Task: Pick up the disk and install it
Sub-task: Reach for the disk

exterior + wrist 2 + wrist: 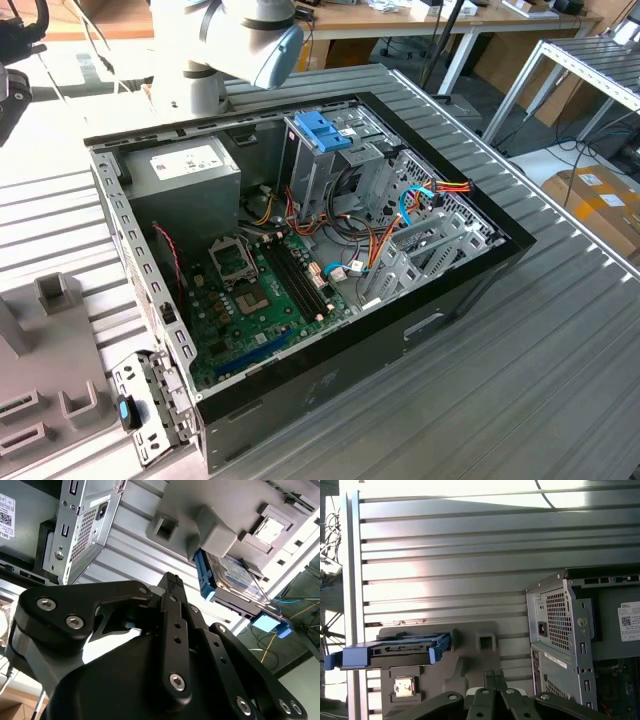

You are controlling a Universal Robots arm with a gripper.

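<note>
The disk (395, 650) is a flat drive with a dark metal body framed by light-blue rails. It rests on edge in a grey holder block (475, 655) on the ribbed metal table. In the second wrist view the disk (227, 577) shows its labelled face. My gripper (493, 672) hangs in the air well apart from the disk, with the holder block between them. Its two black fingers are pressed together with nothing between them, and in the second wrist view the gripper (172, 577) points toward the table beside the block.
An open computer case (300, 250) stands on the ribbed table (540, 380), with a blue handle on a grey drive cage (322, 130) inside. The case's metal corner (560, 625) is near the gripper. The holder block (55, 330) also carries a small square chip (403, 686).
</note>
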